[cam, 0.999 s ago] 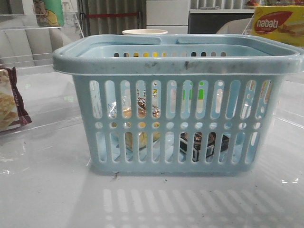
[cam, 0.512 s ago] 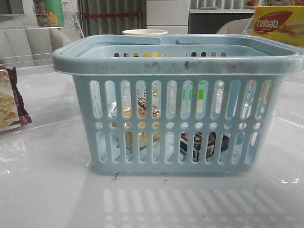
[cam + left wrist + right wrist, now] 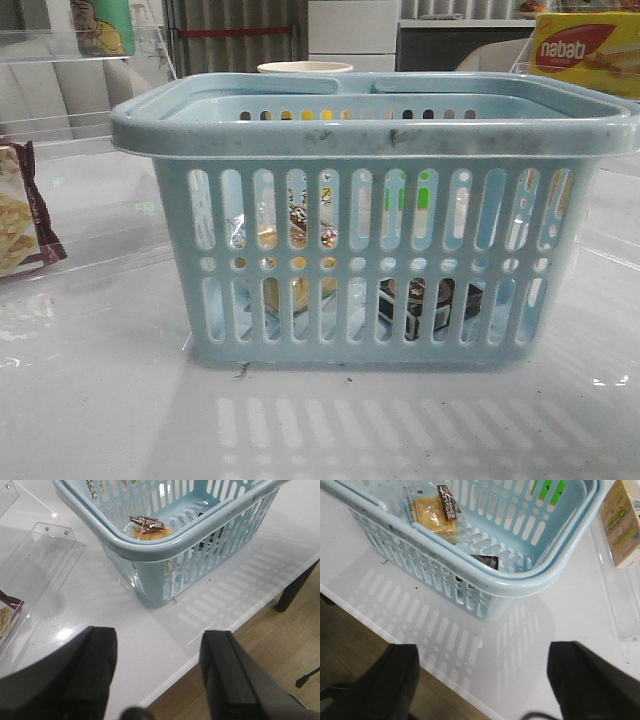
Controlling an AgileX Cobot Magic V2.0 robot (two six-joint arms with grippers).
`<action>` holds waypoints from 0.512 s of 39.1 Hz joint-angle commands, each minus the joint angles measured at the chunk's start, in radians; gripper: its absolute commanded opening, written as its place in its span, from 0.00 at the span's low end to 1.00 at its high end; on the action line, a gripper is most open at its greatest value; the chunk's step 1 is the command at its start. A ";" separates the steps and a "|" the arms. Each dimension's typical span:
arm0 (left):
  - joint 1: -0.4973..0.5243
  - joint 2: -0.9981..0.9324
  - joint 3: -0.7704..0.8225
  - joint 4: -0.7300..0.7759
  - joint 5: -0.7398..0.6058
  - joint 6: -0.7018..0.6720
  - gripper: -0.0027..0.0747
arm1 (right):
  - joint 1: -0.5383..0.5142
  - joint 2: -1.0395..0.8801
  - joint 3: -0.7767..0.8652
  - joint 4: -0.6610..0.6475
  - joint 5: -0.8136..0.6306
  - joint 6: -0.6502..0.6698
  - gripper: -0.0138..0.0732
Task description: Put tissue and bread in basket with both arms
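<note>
The bread and the tissue lie inside the basket on the tabletop. Left end effector and right end effector, fingers apart and empty, hover near the basket, outside it.

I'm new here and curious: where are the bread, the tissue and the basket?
bread (image 3: pixel 436 515), right wrist view, on the golden loaf.
tissue (image 3: pixel 430 303), front view, black pack behind slots.
basket (image 3: pixel 370 135), front view, front rim.
</note>
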 commanded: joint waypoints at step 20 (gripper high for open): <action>-0.007 -0.002 -0.028 -0.007 -0.068 -0.010 0.15 | -0.002 -0.003 -0.027 -0.017 -0.056 -0.005 0.22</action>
